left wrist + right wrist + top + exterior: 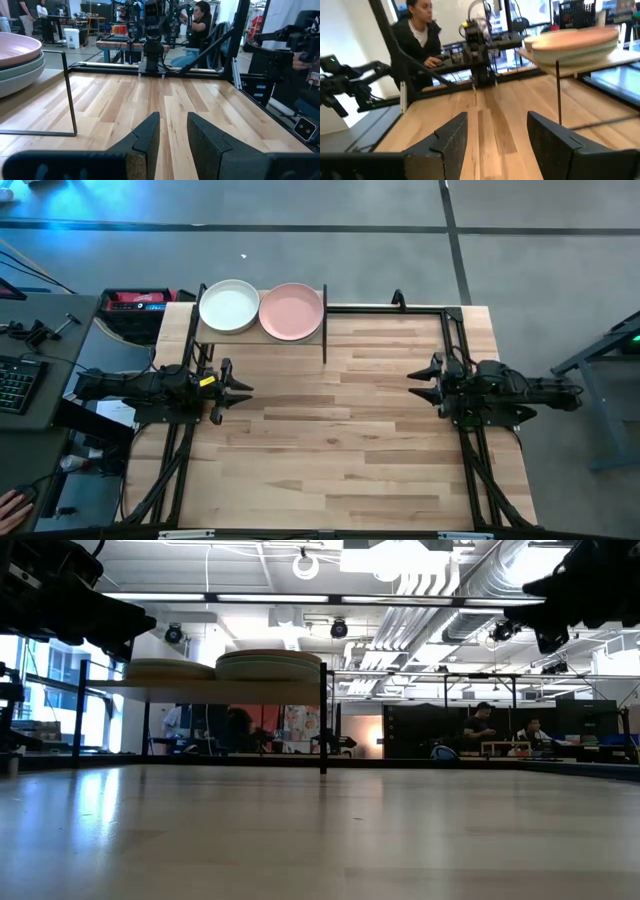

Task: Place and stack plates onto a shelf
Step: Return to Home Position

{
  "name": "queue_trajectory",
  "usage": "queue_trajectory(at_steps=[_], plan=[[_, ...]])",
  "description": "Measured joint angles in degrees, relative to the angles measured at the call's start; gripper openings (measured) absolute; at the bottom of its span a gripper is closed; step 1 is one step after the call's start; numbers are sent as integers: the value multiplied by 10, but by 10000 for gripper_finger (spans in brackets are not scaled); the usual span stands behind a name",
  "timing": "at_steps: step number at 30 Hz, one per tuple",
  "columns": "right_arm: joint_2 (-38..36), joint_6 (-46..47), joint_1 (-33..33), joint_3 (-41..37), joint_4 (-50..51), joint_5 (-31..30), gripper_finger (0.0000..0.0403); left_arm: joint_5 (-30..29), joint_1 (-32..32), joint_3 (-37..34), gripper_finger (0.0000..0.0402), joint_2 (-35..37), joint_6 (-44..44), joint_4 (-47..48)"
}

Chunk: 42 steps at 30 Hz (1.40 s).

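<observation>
Two stacks of plates rest on the small raised shelf [262,335] at the table's far left corner: one topped by a white plate [229,306], one by a pink plate [291,311]. The left wrist view shows the pink-topped stack [17,55] from the side; the right wrist view shows both stacks [580,42]. My left gripper [243,389] hovers at the table's left side, near the shelf, fingers open a little [173,135]. My right gripper [415,383] hovers at the right side, open [497,132]. Both are empty.
Black metal frame rails [385,308] run along the table's far edge and sides. The shelf's thin black post [70,90] stands on the wood tabletop [340,430]. People sit in the room beyond the table [200,22]. A keyboard and desk [15,380] lie left of the table.
</observation>
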<state>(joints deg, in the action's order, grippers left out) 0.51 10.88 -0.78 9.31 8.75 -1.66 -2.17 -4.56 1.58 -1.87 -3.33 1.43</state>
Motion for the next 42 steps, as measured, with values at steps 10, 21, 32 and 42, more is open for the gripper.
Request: queue_trajectory(at_steps=[10, 21, 32, 42], plan=[[-2, 7, 0, -42, -6, -29, 190, 0, 0, 0, 87, 0, 0, 0], [-2, -3, 0, -47, 24, -43, 190, 0, 0, 0, 87, 0, 0, 0], [-2, 11, 0, -47, 25, -40, 190, 0, 0, 0, 87, 0, 0, 0], [-2, 25, 0, -47, 26, -39, 190, 0, 0, 0, 87, 0, 0, 0]])
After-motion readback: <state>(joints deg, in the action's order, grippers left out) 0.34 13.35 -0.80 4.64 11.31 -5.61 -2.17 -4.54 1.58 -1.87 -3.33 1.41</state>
